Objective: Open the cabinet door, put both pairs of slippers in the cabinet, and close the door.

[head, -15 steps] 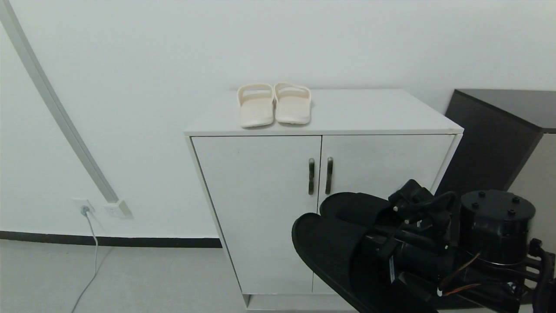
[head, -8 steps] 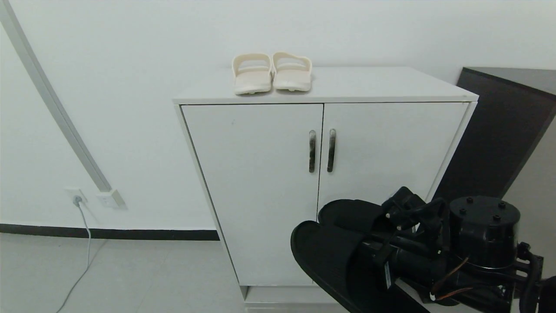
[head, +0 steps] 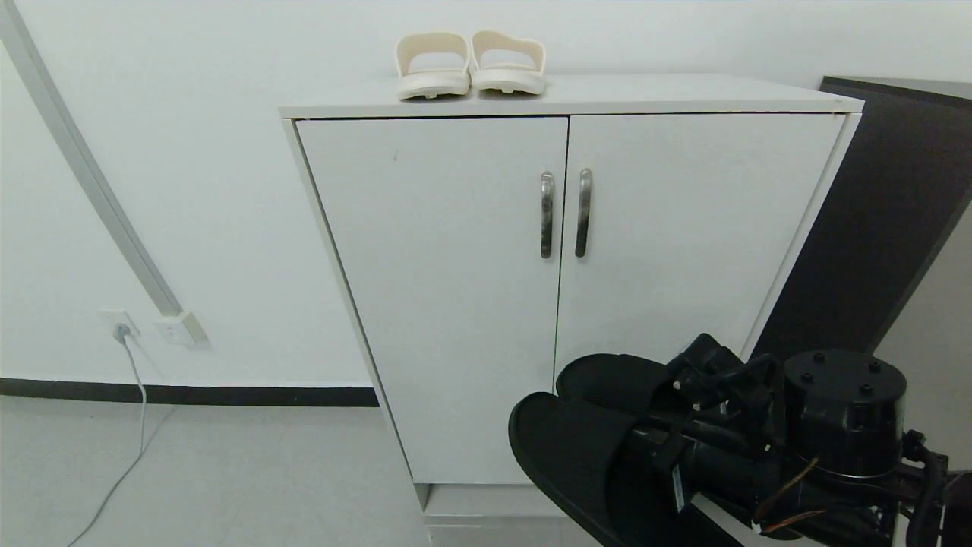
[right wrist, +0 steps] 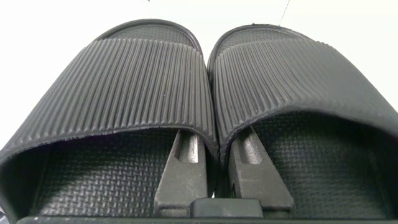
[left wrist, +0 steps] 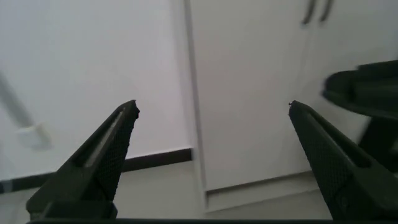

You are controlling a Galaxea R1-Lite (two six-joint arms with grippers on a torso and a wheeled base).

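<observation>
Compared with a second ago, our head view sits lower, so the cabinet point(head: 425, 304) stands taller in it. That is the camera's move, not the things'.

Our left hand point(left wrist: 212, 107) hangs wide open and empty, facing the cabinet's lower left part. The cream slippers point(head: 471, 64) lie side by side, touching, on the cabinet top near its left half. Both doors are shut, and their two upright bar handles point(head: 547, 215) stand close together at the middle seam. We judge them stiff metal, best pinched across the bar.

Our right hand point(head: 683, 425) is clamped on the black slippers point(head: 600, 425), low before the right door. One finger point(right wrist: 180, 171) lies inside each shoe, squeezing the touching inner walls together. We judge them light, soft foam. The ribbed straps offer grip, but the walls may flex. The cream pair likely wants the same hold.
</observation>
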